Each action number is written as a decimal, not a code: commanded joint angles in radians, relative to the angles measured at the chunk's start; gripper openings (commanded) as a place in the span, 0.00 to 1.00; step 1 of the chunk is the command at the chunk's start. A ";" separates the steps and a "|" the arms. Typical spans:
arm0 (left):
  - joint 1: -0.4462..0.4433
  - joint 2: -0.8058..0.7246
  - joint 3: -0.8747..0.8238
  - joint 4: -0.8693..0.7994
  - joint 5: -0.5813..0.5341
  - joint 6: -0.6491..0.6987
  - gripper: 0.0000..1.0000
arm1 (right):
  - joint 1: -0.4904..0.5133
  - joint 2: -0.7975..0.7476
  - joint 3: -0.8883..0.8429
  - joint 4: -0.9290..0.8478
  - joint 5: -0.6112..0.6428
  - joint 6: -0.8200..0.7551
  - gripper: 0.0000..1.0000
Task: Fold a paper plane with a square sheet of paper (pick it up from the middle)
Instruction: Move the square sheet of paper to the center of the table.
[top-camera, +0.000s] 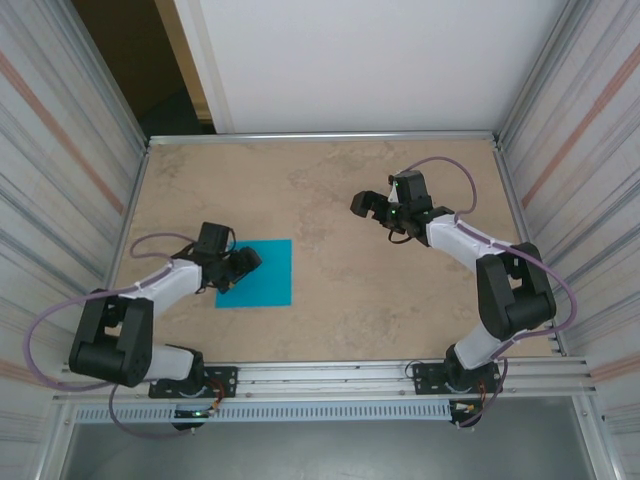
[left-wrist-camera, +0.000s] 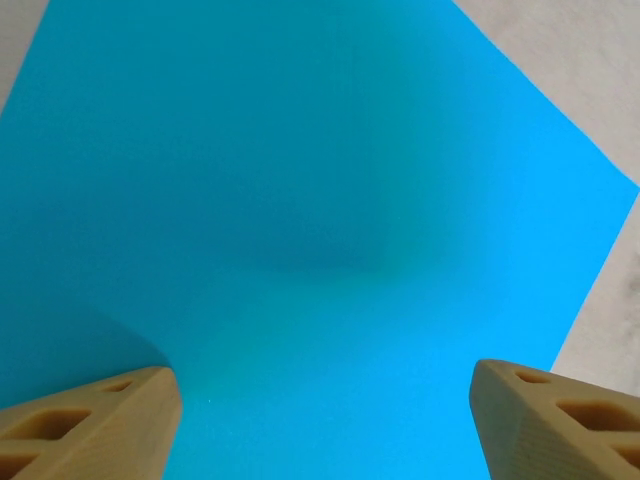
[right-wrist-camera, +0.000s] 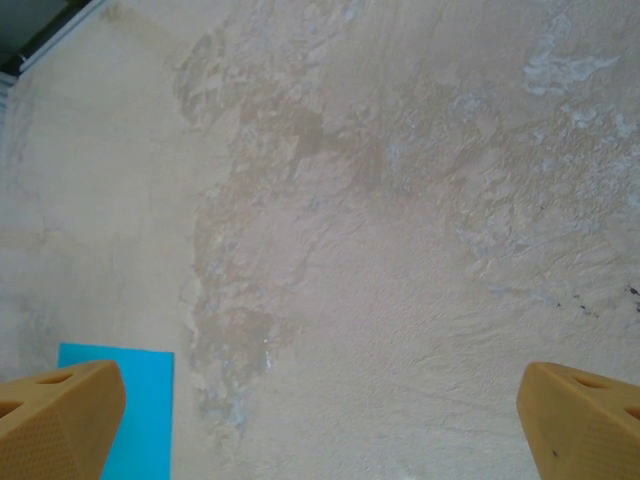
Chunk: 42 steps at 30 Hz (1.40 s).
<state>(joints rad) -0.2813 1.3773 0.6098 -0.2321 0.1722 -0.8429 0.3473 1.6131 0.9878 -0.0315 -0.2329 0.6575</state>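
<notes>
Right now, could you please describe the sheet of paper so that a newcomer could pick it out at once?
Start at the beige stone-patterned table and look at its left half. The square sheet of paper lies flat there, beneath the jaws of the left arm. It is the only bright blue thing in view.

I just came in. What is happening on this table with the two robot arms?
Two robot arms work at a beige, marble-look table. The left gripper is low over a flat, square sheet of bright blue paper. Its jaws are apart with nothing between them, and it is unclear whether the fingers touch the paper. The sheet lies flat with no fold made yet. The right gripper is open above bare table, off to the right of the sheet.
</notes>
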 joint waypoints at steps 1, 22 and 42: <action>-0.081 0.094 0.021 -0.023 0.006 -0.119 0.78 | 0.003 0.024 0.024 -0.012 -0.001 0.034 0.99; -0.243 0.394 0.367 0.158 0.125 -0.301 0.59 | 0.102 0.095 0.045 -0.115 -0.170 0.123 0.71; -0.147 0.448 0.499 0.038 0.311 0.048 0.63 | 0.109 0.276 0.139 -0.187 -0.202 0.157 0.44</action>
<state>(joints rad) -0.4255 1.8046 1.0782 -0.1612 0.4454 -0.8486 0.4580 1.8641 1.0981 -0.1822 -0.4206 0.8036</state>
